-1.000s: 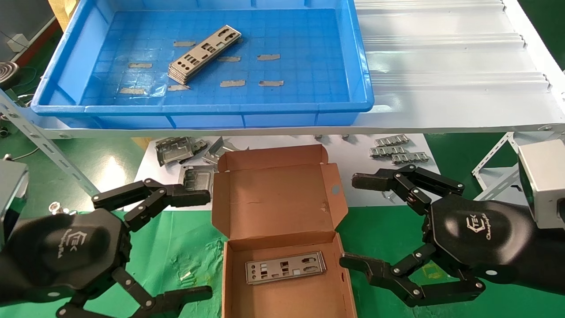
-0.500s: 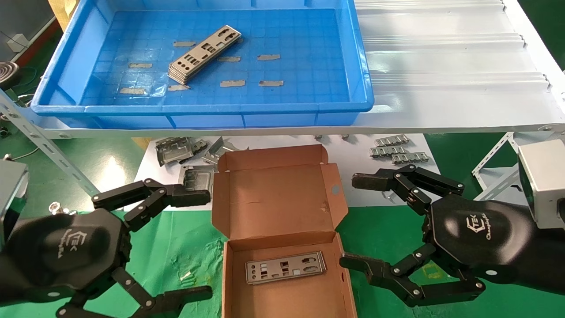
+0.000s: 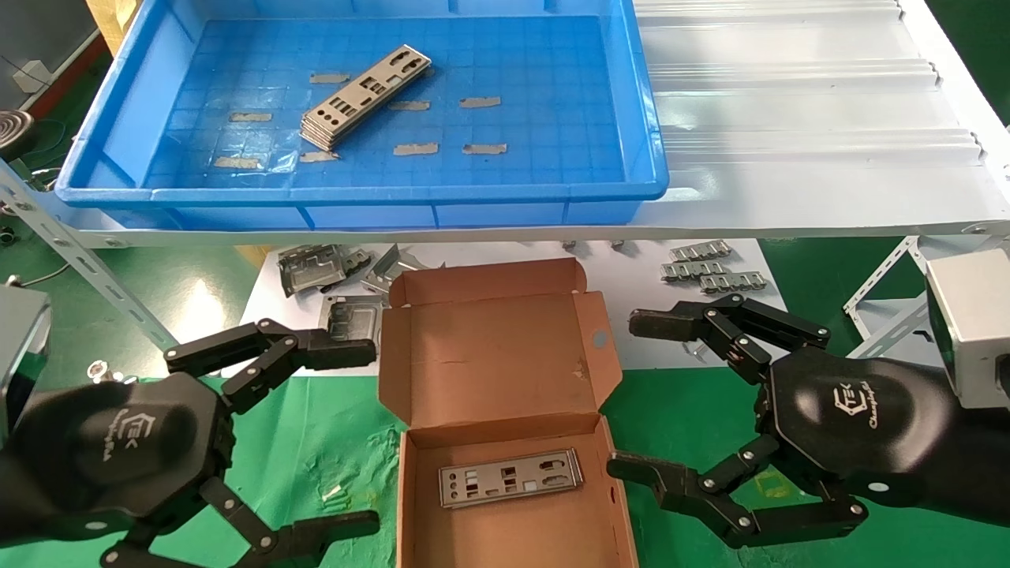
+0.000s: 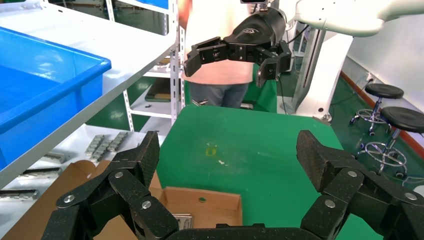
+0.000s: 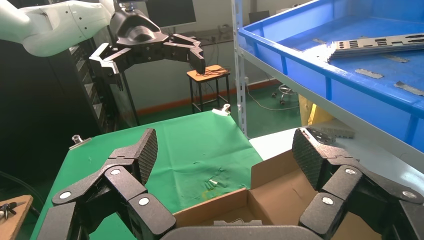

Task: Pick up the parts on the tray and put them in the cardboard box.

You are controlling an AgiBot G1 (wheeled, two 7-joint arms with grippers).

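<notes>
While both grippers hover released beside cardboard box (image 3: 505, 410), left gripper (image 3: 316, 434) nearer parts (image 3: 364, 97) stacked in tray (image 3: 363, 193), ahead and above; long axis diagonal. Right gripper (image 3: 643, 394) idle.

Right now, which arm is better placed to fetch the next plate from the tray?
Probably left: the plate stack lies in the blue tray's left half, nearer the open left gripper than the open right gripper.
</notes>
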